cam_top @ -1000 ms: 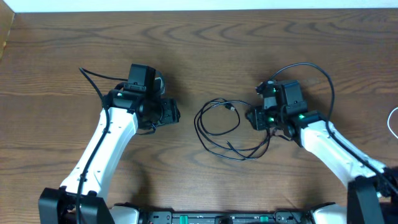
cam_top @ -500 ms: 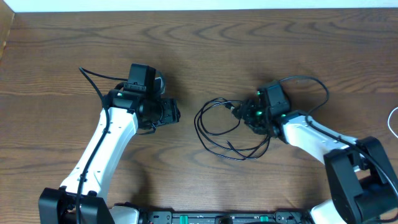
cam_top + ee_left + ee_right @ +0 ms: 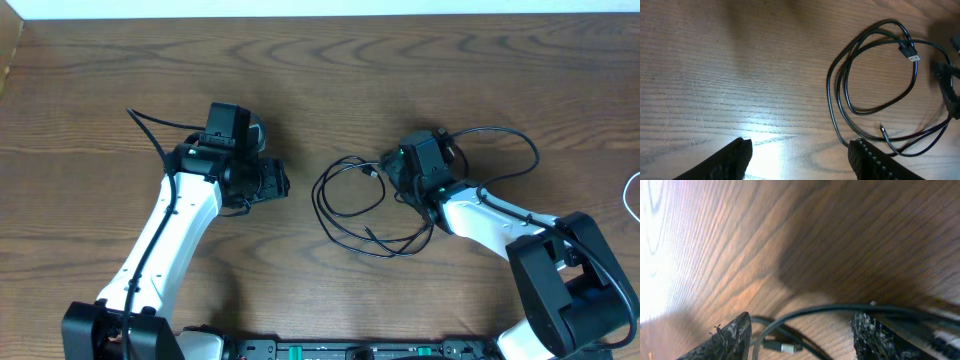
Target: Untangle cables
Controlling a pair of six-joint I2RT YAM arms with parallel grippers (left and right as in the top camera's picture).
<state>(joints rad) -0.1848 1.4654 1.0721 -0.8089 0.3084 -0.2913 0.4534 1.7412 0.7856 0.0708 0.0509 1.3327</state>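
The black cable (image 3: 318, 198) lies in loose, overlapping loops in the middle of the counter (image 3: 100, 80), between the two arms. Only a sliver of the white cable (image 3: 631, 192) shows at the far right edge, well apart from it, so what looks left to sort out is the black one's own coil. The right end effector (image 3: 388, 175) hangs low at the loop's right side, by the small plug (image 3: 910, 52). Its wrist view shows its fingers (image 3: 726, 339) spread wide with a strand and the plug lying in the gap, not pinched. I'd say it is lined up there to take the free end, the easiest place to start drawing a loop out. The left end effector (image 3: 283, 182) hovers to the left of the coil, clear of it, jaws released and empty, probably waiting to pin the other side
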